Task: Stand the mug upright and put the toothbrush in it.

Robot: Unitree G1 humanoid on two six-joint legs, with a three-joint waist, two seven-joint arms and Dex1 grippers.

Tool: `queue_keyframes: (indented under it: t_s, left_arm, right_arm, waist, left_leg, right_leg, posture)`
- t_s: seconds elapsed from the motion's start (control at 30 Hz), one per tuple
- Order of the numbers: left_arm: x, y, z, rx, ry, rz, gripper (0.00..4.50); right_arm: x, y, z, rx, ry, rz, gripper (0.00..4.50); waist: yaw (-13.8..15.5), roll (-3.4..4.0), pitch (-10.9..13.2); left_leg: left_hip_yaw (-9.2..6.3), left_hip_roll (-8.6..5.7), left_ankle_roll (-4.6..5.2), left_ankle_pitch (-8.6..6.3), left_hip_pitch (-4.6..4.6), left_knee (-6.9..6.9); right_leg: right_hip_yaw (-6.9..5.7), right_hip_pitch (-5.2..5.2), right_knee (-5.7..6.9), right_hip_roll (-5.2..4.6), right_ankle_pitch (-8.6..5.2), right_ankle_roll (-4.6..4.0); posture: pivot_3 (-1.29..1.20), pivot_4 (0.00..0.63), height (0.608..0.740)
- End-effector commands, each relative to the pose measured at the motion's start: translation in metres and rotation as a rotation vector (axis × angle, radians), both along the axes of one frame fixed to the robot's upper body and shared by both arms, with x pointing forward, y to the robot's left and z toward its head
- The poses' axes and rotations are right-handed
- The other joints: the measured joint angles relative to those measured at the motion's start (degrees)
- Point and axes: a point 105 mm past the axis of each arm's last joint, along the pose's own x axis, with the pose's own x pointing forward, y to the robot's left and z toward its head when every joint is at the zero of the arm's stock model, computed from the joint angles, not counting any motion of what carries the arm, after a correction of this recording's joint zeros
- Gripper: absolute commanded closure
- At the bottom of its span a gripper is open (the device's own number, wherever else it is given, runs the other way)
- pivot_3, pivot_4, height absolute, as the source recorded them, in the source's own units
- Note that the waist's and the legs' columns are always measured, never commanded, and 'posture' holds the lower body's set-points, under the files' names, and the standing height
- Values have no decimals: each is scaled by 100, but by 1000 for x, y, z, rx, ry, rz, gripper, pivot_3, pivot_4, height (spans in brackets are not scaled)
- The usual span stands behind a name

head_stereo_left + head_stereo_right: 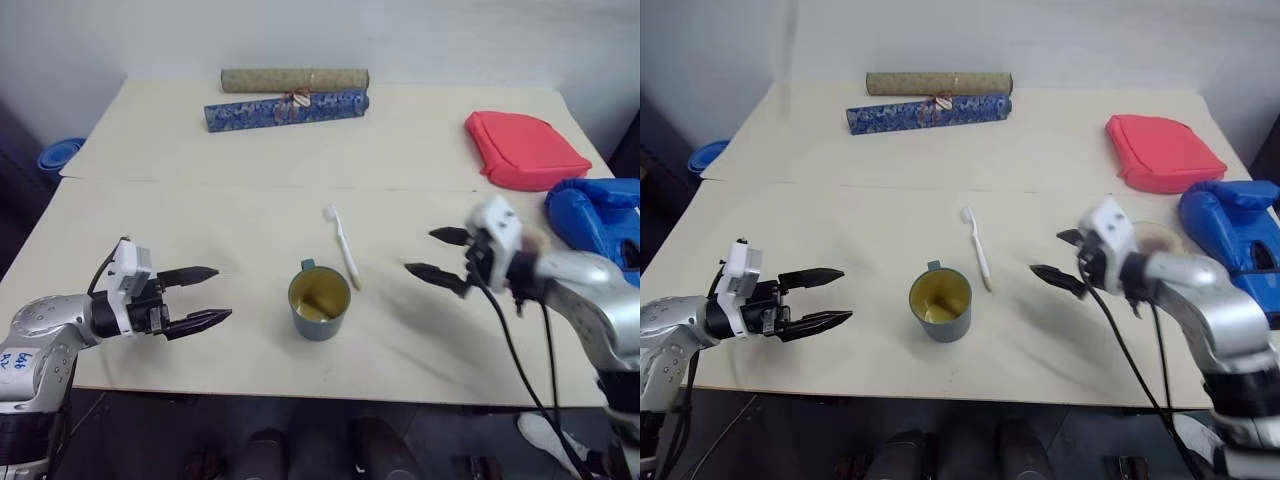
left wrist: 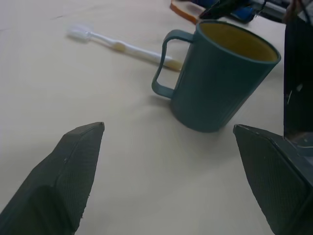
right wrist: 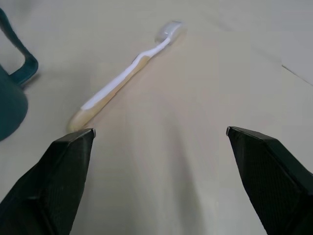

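— Standing already, the mug (image 1: pixel 319 301) sits near the counter's (image 1: pixel 200 200) front edge; the toothbrush (image 1: pixel 343 245) lies just behind it.

— Both grippers' fingers, left (image 1: pixel 206 296) and right (image 1: pixel 432 253), gape wide, holding nothing. Toothbrush still to go in.

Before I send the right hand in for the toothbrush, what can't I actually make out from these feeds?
- Right hand: motion-blurred in the head views.
- Mug: cut off by the right wrist view's edge.
- Toothbrush: its handle end is hidden behind the mug in the left wrist view.
- Blue thing beyond the table: mostly hidden by the table edge.
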Motion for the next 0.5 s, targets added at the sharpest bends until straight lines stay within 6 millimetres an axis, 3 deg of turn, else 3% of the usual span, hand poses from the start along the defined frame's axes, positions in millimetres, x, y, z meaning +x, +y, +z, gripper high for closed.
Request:
queue_keyframes:
  t_s: [0.03, 0.2, 0.4, 0.5]
  left_arm:
    - [-3, -6, 12, -4, -74, -28, 11]
    - [0, -10, 9, 1, -120, -23, 11]
    - [3, -13, 7, 8, -139, -16, 11]
    - [4, -14, 7, 20, -152, -19, 0]
  right_arm:
    - [19, 26, 6, 11, 86, -17, 0]
    - [39, 88, 3, -4, 253, 24, 0]
    - [64, 100, -28, -169, 242, -39, 0]
    - [72, 97, -31, -216, 219, -64, 585]
  waist:
    - [-25, 0, 0]
    - [-160, -2, -1]
    - [-264, -4, -3]
    - [-304, -12, -8]
  left_leg:
    - [4, 0, 0, 1, -12, 3]
    - [11, 1, -3, 4, -21, 14]
    - [8, -9, 3, 0, -26, 37]
    - [9, -13, 8, -3, -23, 66]
  right_leg:
    - [2, -15, 7, 0, 0, 0]
    - [3, -37, 63, 1, 1, -1]
    - [-4, -32, 72, -9, 1, -1]
    - [-5, -24, 84, -15, 2, 1]
  posture:
    - [0, 150, 740]
    - [0, 150, 740]
    - [0, 150, 740]
    - [0, 150, 740]
